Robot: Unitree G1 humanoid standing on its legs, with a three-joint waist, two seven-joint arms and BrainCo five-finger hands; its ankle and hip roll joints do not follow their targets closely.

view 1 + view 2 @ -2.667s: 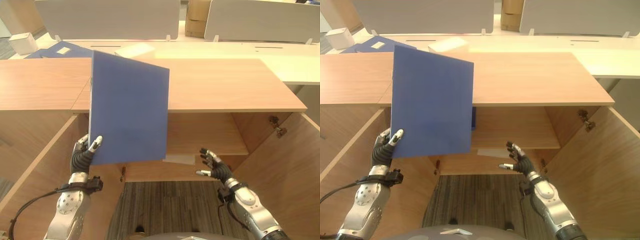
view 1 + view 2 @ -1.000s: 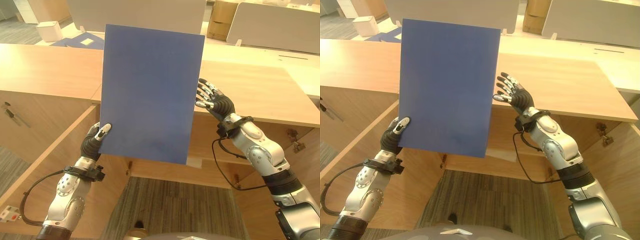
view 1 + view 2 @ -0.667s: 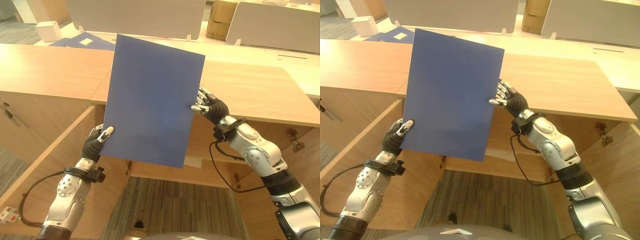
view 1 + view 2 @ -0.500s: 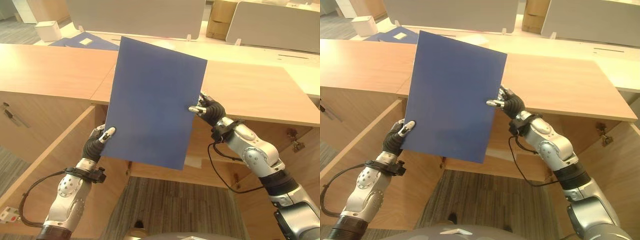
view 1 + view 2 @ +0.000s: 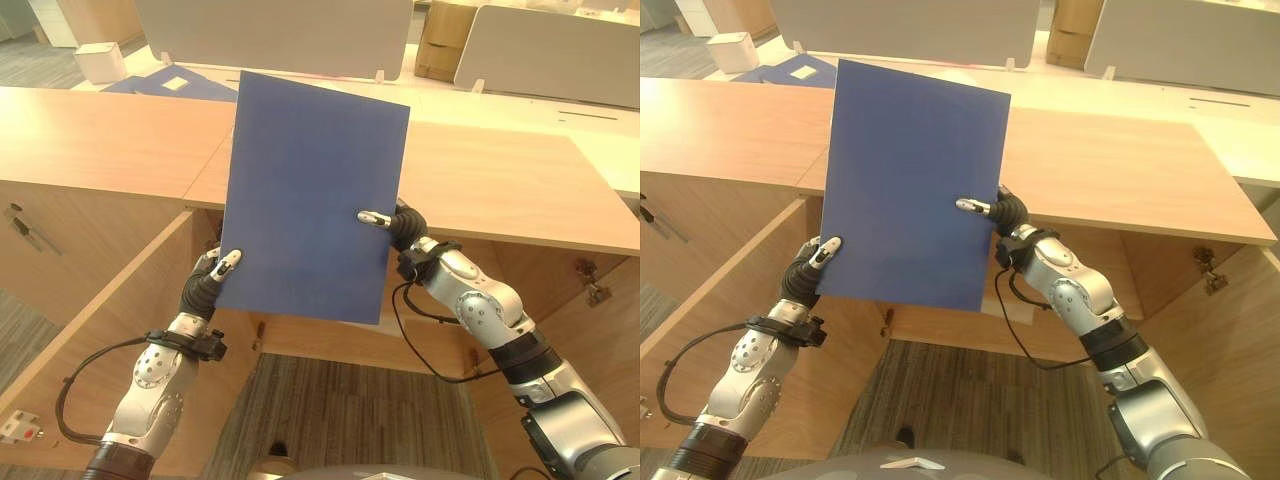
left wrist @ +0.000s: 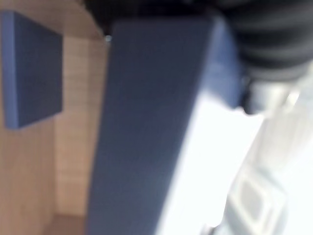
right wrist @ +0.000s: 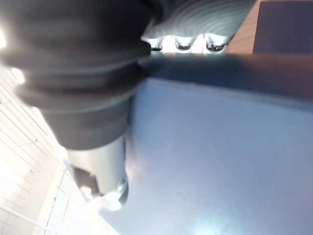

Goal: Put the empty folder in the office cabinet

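Observation:
The blue folder (image 5: 310, 200) stands upright in the air in front of the open wooden cabinet (image 5: 500, 190), hiding part of its top and inside. My left hand (image 5: 205, 290) pinches its lower left corner, thumb on the front face. My right hand (image 5: 400, 225) is open around the right edge about halfway up, starting to close, thumb (image 5: 372, 217) at the front and fingers behind. The right wrist view shows the folder (image 7: 210, 161) between my thumb (image 7: 102, 176) and fingers, not yet clamped. The left wrist view looks along the folder (image 6: 146, 122).
Both cabinet doors stand open, left door (image 5: 110, 320) and right door (image 5: 590, 330). Another blue folder (image 6: 34, 68) stands inside the cabinet. More blue folders (image 5: 170, 85) and a white box (image 5: 97, 60) lie on the desk behind. Striped carpet (image 5: 350, 420) lies below.
My right hand has moved up to the folder's right edge, its thumb sliding onto the front face. The left hand and the folder's lower corner shifted slightly right.

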